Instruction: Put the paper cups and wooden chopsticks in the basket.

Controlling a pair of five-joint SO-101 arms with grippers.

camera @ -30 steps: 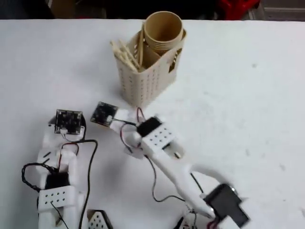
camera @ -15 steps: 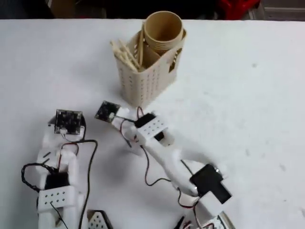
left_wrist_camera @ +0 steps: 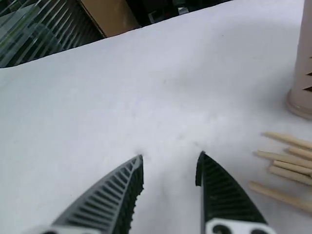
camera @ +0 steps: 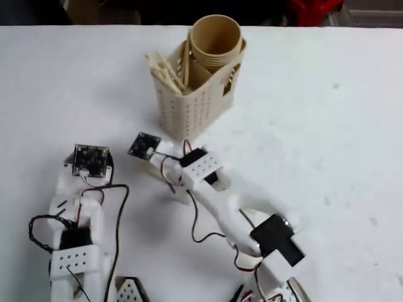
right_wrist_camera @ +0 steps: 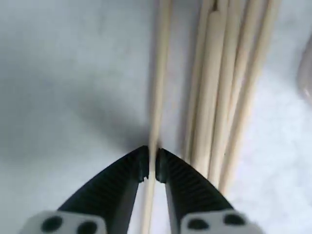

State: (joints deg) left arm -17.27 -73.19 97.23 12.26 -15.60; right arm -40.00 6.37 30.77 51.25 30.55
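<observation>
Right gripper, at 9 o'clock in the high view, is pinching one chopstick lying on the table. At least four more loose chopsticks are lying just beside it. Left gripper, farther out at 9 o'clock, is sitting with jaws spread, gripping nothing. At 12 o'clock, the basket is holding one stack of paper cups and several upright sticks.

White table before me. Basket stands upright on it. Loose chopsticks lie flat near basket's foot, packed side by side. Lone chopstick lies just beside them, on side away from basket.
</observation>
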